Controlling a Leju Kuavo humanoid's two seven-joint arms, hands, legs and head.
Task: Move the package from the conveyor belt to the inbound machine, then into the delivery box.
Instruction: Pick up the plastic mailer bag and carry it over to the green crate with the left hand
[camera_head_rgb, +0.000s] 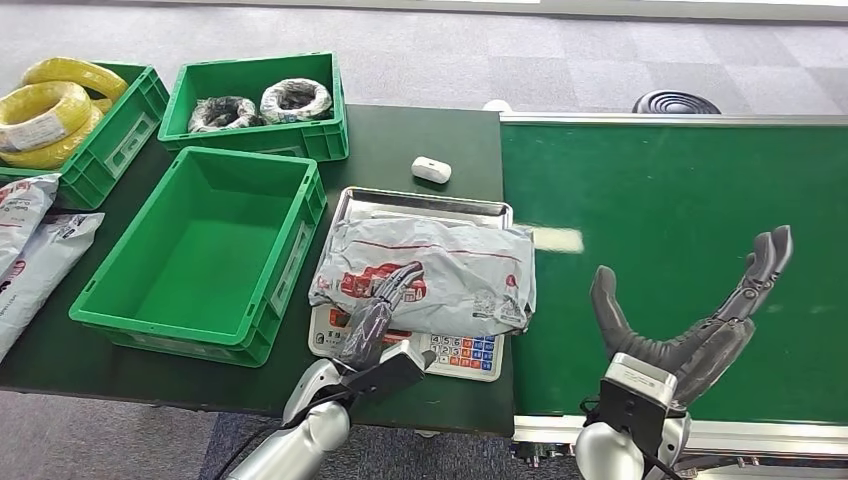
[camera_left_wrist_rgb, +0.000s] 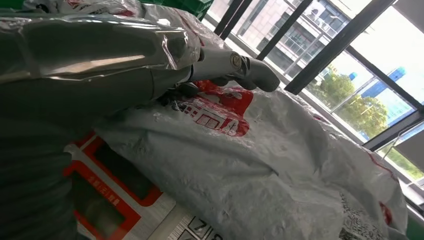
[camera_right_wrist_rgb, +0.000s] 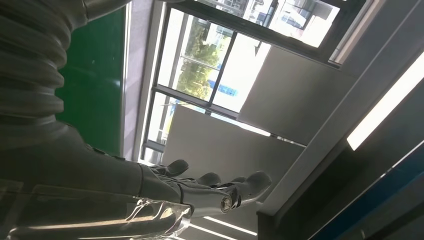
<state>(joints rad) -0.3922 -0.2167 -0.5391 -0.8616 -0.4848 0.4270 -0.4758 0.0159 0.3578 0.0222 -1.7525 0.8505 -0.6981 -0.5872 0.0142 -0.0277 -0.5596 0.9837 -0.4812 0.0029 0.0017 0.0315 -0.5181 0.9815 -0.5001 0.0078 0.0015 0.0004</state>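
The package (camera_head_rgb: 440, 270), a crumpled grey plastic mailer with red print, lies on the steel tray (camera_head_rgb: 425, 203) of the inbound machine (camera_head_rgb: 470, 352), a scale with a keypad. My left hand (camera_head_rgb: 378, 312) reaches over the scale's front and its dark fingers lie stretched on the package's front-left part. In the left wrist view the spread fingers lie just above the red print on the package (camera_left_wrist_rgb: 260, 165). My right hand (camera_head_rgb: 690, 330) hovers open, holding nothing, over the green conveyor belt (camera_head_rgb: 680, 190). The empty green delivery box (camera_head_rgb: 205, 250) sits left of the scale.
A small white device (camera_head_rgb: 431, 169) lies behind the tray. A green crate (camera_head_rgb: 262, 100) with wire coils and another crate (camera_head_rgb: 75, 115) with yellow coils stand at the back left. More grey mailers (camera_head_rgb: 30, 245) lie at the far left.
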